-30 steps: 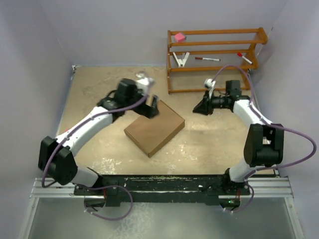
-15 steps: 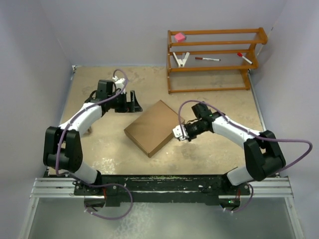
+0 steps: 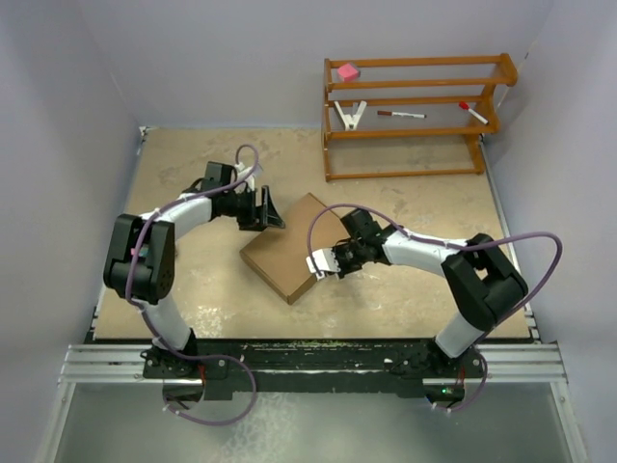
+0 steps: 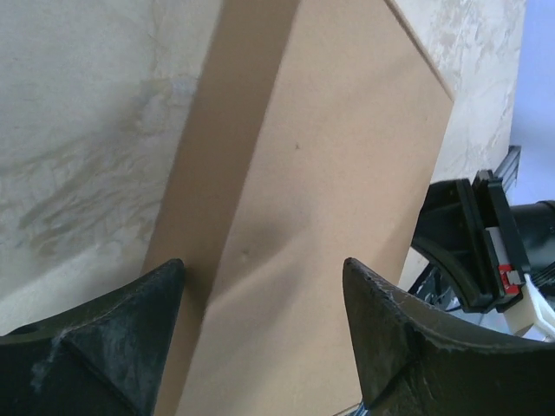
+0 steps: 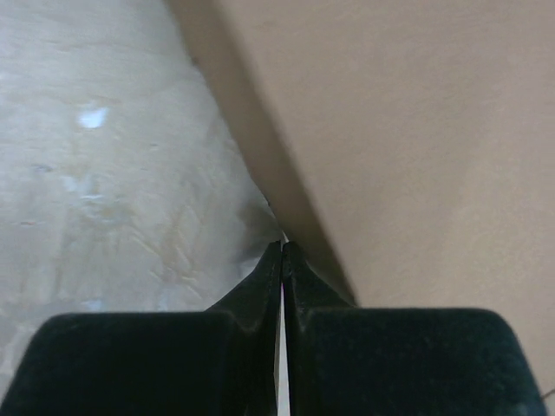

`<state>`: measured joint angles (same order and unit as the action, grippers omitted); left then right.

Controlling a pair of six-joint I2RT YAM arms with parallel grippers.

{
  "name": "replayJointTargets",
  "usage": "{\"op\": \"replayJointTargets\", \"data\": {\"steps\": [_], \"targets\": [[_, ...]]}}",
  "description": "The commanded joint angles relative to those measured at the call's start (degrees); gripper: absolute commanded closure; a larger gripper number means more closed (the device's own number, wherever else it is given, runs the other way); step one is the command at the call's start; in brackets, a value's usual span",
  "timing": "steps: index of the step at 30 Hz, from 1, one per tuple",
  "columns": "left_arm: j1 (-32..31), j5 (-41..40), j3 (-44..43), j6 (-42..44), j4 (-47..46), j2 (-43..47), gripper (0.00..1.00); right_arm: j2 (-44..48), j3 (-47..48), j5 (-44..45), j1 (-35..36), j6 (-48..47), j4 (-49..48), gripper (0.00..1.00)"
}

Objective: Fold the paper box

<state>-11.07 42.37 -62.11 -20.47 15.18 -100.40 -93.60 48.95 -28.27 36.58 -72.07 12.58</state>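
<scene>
The paper box (image 3: 289, 249) is a closed, shallow brown cardboard box lying flat and turned diamond-wise on the table. My left gripper (image 3: 266, 209) is open at its far-left edge. In the left wrist view the fingers (image 4: 130, 334) straddle that edge of the box (image 4: 347, 173) without touching it, and the gripper (image 4: 262, 264) is empty. My right gripper (image 3: 322, 264) is shut and empty at the box's near-right edge. In the right wrist view its closed tips (image 5: 282, 250) touch the foot of the box's side wall (image 5: 416, 130).
A wooden rack (image 3: 415, 135) stands at the back right, holding a pink block (image 3: 347, 70), a white clip (image 3: 350, 115) and a marker (image 3: 400, 114). Grey walls close in on three sides. The right gripper body shows in the left wrist view (image 4: 473, 243).
The right arm has swung from near the rack to the box's near-right edge. The left gripper has come down at the box's far-left edge. The box has stayed put.
</scene>
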Motion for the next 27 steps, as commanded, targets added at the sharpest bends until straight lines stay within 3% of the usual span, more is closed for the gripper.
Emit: {"op": "replayJointTargets", "data": {"steps": [1,10,17,22,27], "targets": [[-3.8,3.6,-3.3,-0.3,-1.3,-2.6,0.24,-0.5,2.2,9.7,1.3,9.4,-8.5,0.99],[-9.6,2.9,-8.7,0.3,0.3,-9.0,0.25,-0.8,1.7,17.0,2.1,14.2,-13.6,0.95],[-7.6,-0.7,-16.0,1.2,3.8,-10.0,0.2,4.3,5.6,6.8,-2.9,6.9,3.4,0.92],[-3.7,-7.8,-17.6,1.4,3.3,-3.6,0.18,10.4,7.3,1.9,-10.8,7.1,9.4,0.8],[-3.1,-14.4,-11.6,2.5,-3.8,10.9,0.18,15.2,11.7,-2.0,-16.7,16.3,12.2,0.65]]}}
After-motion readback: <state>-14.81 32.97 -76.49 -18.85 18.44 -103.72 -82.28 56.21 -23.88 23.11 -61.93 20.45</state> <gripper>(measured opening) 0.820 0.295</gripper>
